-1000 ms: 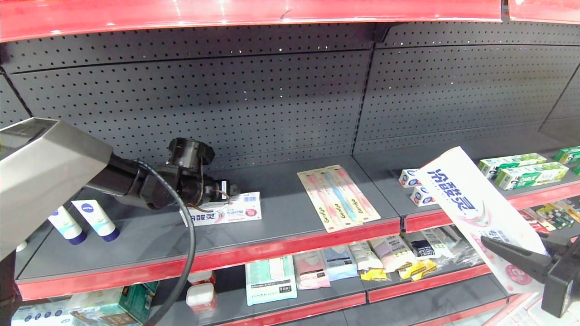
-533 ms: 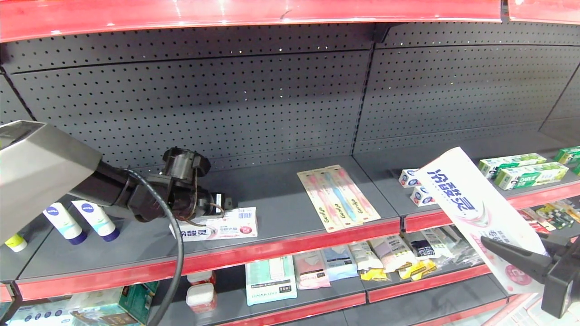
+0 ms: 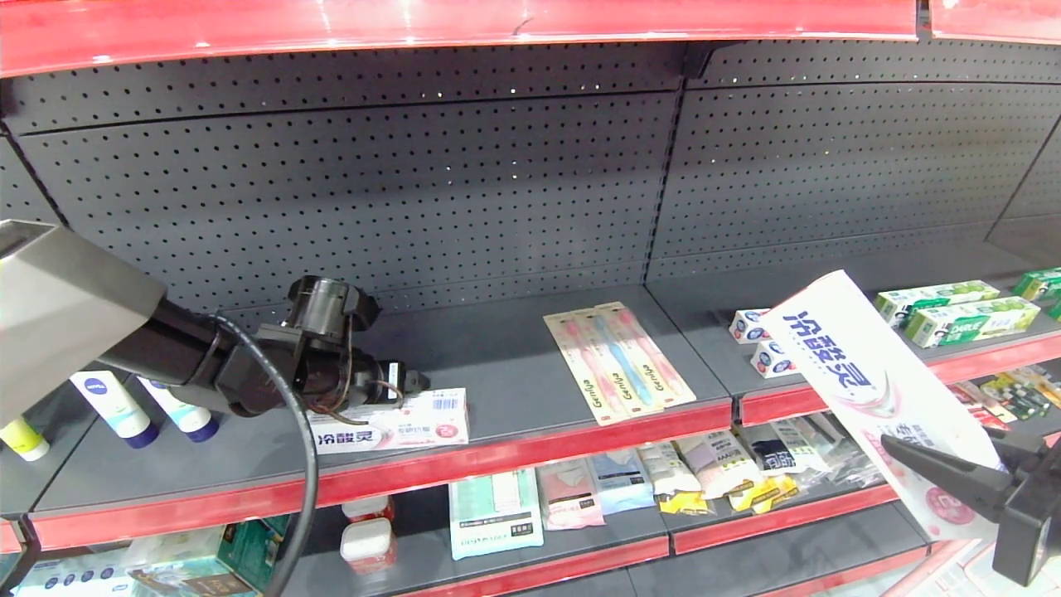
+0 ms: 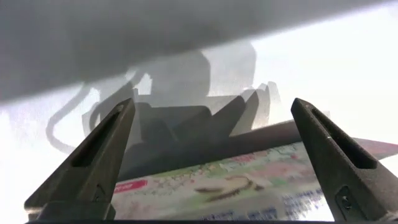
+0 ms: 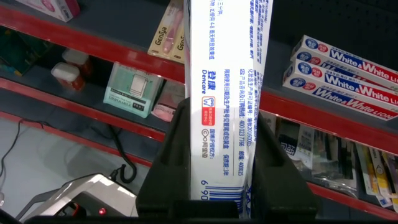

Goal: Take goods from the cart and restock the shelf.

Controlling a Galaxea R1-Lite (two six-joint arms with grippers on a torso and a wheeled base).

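Since a second ago the left pincer has drawn back toward the shelf's red front edge, and the white toothpaste box beneath it has come forward with it and now lies flat just behind that edge. The pincer's two dark fingers stand wide apart, one on each side above the box, and grip nothing. The right arm has kept its place.

The right pincer is clamped on a second toothpaste box, its fingers pressed against the two long sides near the lower end. This box is tilted, with its upper end leaning up and away over the front of the shelf.

On the same shelf board, three flat toothbrush packs overlap each other between the two pincers, well apart from the left one. On the far side of the left arm from the packs stand white tubes with blue caps. Just behind the top of the held box are small white-and-blue cartons, and beyond them, farther out past the right pincer, long green boxes. The lower shelf, below both pincers, carries a row of soft packets and dark and yellow packs.
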